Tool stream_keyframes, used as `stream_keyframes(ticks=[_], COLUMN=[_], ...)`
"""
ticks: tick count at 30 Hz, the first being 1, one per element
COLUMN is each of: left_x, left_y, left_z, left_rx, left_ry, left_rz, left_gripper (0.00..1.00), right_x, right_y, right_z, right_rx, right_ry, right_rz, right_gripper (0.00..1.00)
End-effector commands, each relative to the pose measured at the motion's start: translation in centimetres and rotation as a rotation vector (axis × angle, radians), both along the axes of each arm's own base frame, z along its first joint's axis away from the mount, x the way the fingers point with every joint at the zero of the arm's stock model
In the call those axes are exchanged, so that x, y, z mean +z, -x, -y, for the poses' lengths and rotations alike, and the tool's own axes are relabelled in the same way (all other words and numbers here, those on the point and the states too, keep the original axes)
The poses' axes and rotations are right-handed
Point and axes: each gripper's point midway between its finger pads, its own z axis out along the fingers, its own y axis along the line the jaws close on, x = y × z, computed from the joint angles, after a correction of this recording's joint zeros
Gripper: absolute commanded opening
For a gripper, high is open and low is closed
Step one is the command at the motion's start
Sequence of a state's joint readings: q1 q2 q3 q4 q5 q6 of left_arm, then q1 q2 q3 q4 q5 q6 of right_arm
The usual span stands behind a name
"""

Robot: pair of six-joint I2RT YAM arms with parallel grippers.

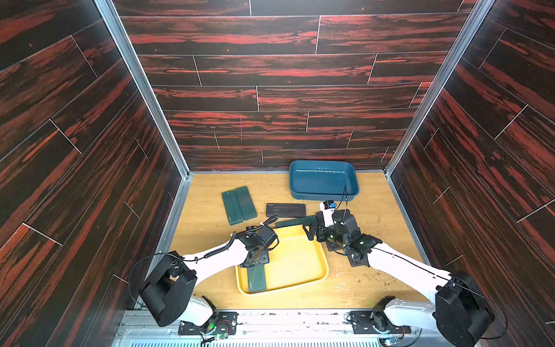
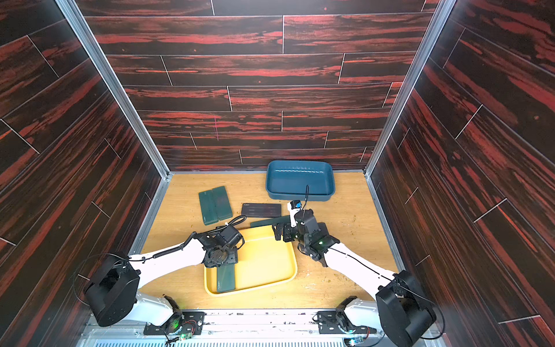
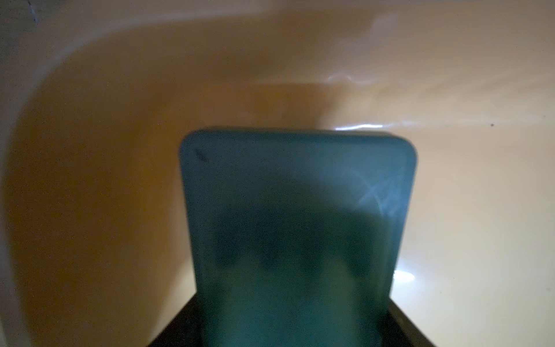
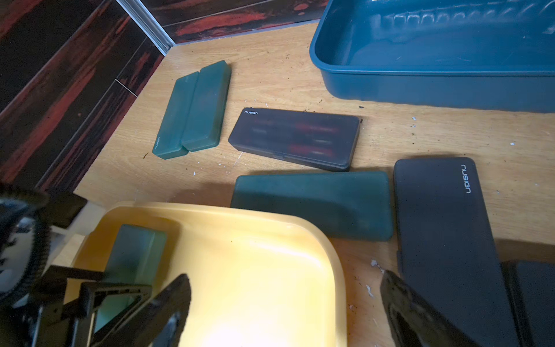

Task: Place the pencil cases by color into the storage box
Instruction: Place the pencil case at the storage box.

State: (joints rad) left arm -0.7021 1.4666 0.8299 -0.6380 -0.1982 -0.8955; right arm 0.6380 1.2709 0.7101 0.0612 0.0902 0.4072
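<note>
L claw (image 1: 254, 264) is being held clamped on green case (image 1: 257, 281) inside yellow tray (image 1: 300, 264); R claw (image 1: 311, 232) is hanging wide apart nr tray. Blue box (image 1: 324, 194) empty. Green pair (image 1: 239, 205), 3rd green (image 1: 295, 223), black case (image 1: 285, 209), 2nd black (image 4: 444, 225) are lying on table (image 1: 210, 234). Est. early stage.

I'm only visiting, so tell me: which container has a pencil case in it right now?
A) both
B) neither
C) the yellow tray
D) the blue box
C: a green case lies in the yellow tray, one end gripped by the left gripper, while the blue box shows only its bare floor.
</note>
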Motion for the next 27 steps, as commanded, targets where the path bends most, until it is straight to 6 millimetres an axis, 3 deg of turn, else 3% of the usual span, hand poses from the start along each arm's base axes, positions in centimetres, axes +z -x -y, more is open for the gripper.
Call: stream_keyframes(ticks=[1, 12, 27], left_x=[-0.1, -1.7, -1.5], left_y=[-0.7, -2.2, -3.1], left_z=[-0.7, -1.1, -2.5], left_rx=[-0.003, -0.033, -0.034], left_ry=[-0.004, -0.003, -0.021], left_rz=[-0.003, -0.056, -0.052], left_gripper=[0.56, 0.57, 0.62], right_x=[-0.1, -0.6, -0.4], right_y=[-0.5, -0.7, -0.7], right_z=[-0.1, -0.1, 0.0], right_rx=[-0.001, -0.003, -0.006], right_ry=[0.009, 0.016, 0.019], right_rz=[0.004, -0.003, 0.0], right_gripper=[0.99, 0.99, 0.99])
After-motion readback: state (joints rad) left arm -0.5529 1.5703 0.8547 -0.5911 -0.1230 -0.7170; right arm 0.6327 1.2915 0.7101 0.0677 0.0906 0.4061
